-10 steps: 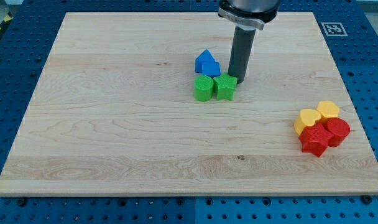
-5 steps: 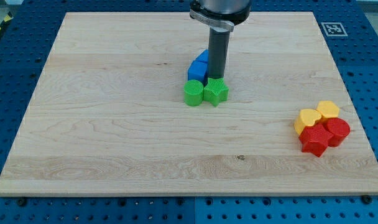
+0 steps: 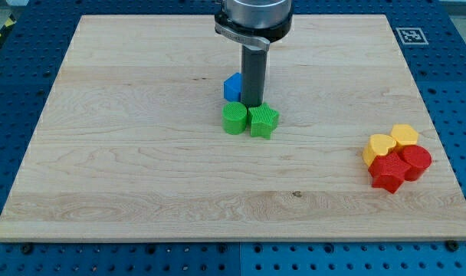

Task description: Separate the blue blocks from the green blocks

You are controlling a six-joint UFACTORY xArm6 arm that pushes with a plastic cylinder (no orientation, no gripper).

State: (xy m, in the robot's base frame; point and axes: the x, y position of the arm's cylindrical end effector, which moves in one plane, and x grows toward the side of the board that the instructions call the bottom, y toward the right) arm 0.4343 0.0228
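Observation:
My tip stands just above the two green blocks, between them and the blue ones. A green cylinder and a green star-shaped block sit side by side near the board's middle top, touching. A blue block shows at the rod's left, just above the green cylinder; the rod hides its right part and any second blue block behind it.
The wooden board lies on a blue pegboard table. At the view's right sit two yellow blocks and two red blocks in one tight cluster.
My tip has slid to the view's left, from the green star's right to behind the green pair. The green and blue blocks shifted left with it, and the rod now covers part of the blue.

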